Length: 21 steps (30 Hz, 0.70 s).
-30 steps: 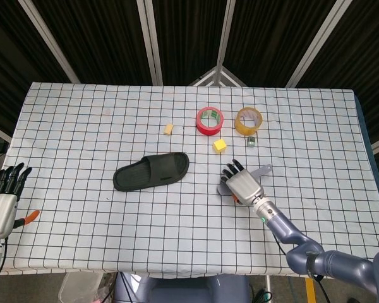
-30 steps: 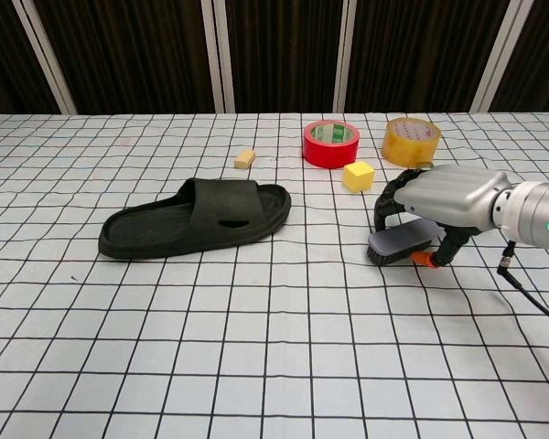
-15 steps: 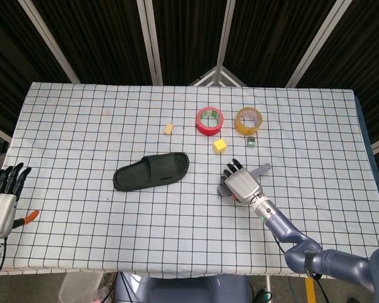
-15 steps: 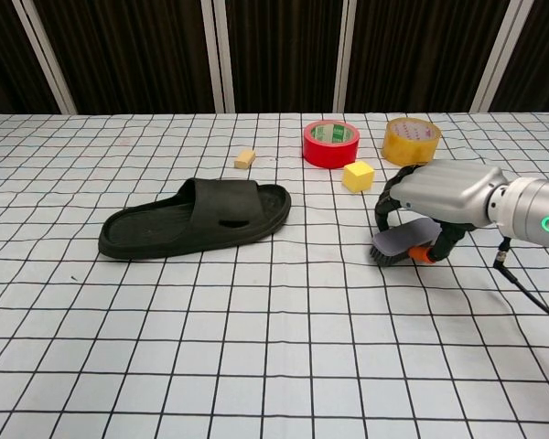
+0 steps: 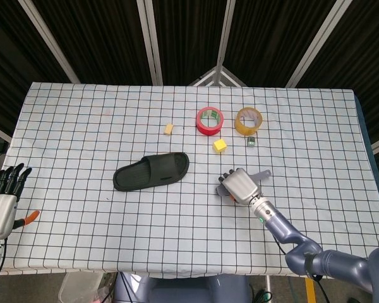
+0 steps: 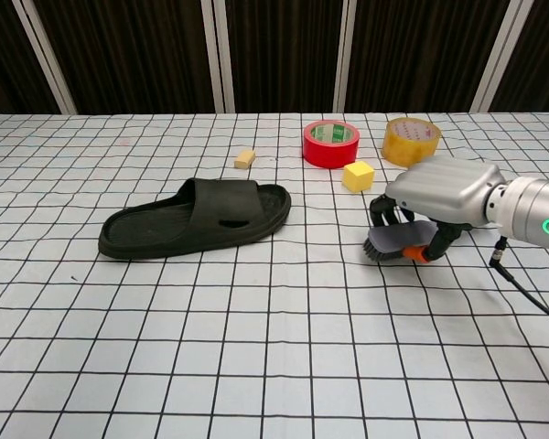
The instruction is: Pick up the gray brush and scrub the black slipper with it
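Fingers: the left hand (image 5: 1, 202), a silver robot hand with black fingertips, sits at the near left corner of the table with its fingers straight, slightly spread and holding nothing; the right hand's fingers (image 6: 382, 209) curl down over the brush and clasp it.
Table: a white cloth with a black grid (image 5: 82, 126) covers the whole surface.
Slipper: a black rubber slide slipper (image 5: 151, 171) (image 6: 194, 219) lies flat, sole down, left of centre, its toe end pointing right and slightly far.
Small block, left: a tan block (image 5: 168, 129) (image 6: 246, 159) rests far of the slipper, well apart from it.
Red tape: a red roll of tape with a green inner label (image 5: 210, 120) (image 6: 330, 144) lies flat on the far side, near the middle.
Small block, right: a yellow cube (image 5: 220, 146) (image 6: 358, 176) sits just near of the red roll.
Brush: the gray scrub brush with dark bristles (image 6: 398, 240) is to the right of the slipper, well apart from it, tilted under the palm with its bristles facing down and left; whether it still touches the cloth cannot be told.
Right hand: the silver right hand (image 5: 241, 185) (image 6: 436, 190) covers the brush from above, its gray forearm running off near and right.
Yellow tape: a translucent yellow-brown roll of tape (image 5: 249, 120) (image 6: 411, 140) lies flat, right of the red roll, on the far side.
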Each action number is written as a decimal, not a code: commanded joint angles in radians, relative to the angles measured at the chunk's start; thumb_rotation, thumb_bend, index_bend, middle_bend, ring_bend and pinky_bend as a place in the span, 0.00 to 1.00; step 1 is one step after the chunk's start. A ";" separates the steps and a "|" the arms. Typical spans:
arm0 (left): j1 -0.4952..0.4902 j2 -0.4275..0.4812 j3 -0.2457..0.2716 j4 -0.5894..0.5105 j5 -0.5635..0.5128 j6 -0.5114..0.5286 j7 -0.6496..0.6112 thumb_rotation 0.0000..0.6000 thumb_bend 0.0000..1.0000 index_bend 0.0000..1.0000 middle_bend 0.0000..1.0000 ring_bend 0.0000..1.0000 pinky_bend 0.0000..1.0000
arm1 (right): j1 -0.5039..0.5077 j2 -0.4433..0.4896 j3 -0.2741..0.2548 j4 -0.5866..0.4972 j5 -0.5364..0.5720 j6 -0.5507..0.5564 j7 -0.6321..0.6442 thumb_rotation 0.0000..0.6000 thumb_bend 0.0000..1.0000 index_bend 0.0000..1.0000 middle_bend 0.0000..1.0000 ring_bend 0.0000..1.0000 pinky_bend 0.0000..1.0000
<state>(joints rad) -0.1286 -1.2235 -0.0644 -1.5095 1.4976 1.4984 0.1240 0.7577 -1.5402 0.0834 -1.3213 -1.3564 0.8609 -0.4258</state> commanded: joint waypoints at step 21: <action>-0.006 -0.009 0.014 -0.003 0.023 -0.007 0.019 1.00 0.08 0.00 0.00 0.00 0.07 | 0.034 0.007 0.028 -0.126 -0.082 0.086 -0.130 1.00 0.64 0.80 0.63 0.57 0.64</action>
<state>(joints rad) -0.1349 -1.2317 -0.0501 -1.5126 1.5194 1.4904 0.1420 0.7789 -1.5256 0.0957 -1.4319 -1.4479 0.9508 -0.5341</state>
